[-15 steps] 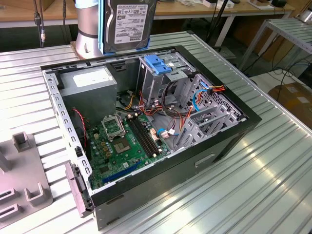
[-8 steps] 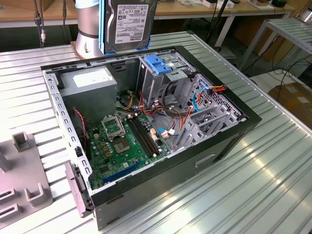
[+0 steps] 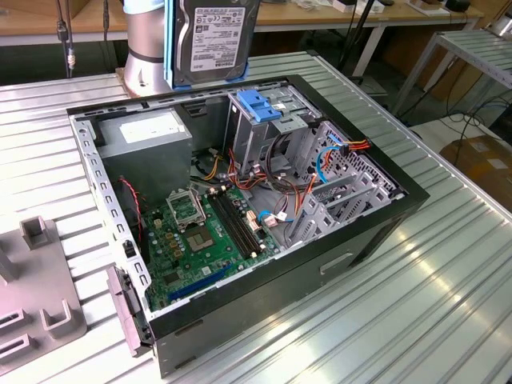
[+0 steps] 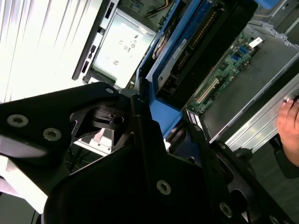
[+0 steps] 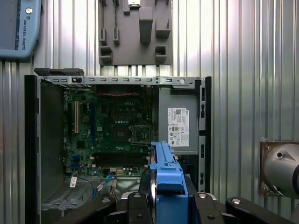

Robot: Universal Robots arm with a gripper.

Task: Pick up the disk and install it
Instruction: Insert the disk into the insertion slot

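In the exterior view the disk [image 3: 218, 36] hangs on its edge, high above the open case [image 3: 352, 240]. The cage [image 3: 268, 132] with the blue handle [image 3: 258, 105] sits in the case, lower down. The disk looks heavy for its size, hard and stiff, and I think a bump could hurt it. The blue rail [image 3: 171, 40] round its rim seems the best place to hold, since the flat metal looks slippery. The disk is a flat grey box with a white label.

In the second wrist view the black gripper [image 4: 156, 119] is closed on the blue rail at one end of the disk [image 4: 191, 46]. The other end points down at the case. A hand [image 4: 289, 126] shows near the side of the case.

In the first wrist view the jaws squeeze the disk [image 5: 164, 177] from both sides. Down below, inside the case, are the green board [image 5: 117, 126] and the silver power box [image 5: 180, 123]. A grey rack [image 5: 135, 32] sits on the table [image 5: 243, 93] beside the case.
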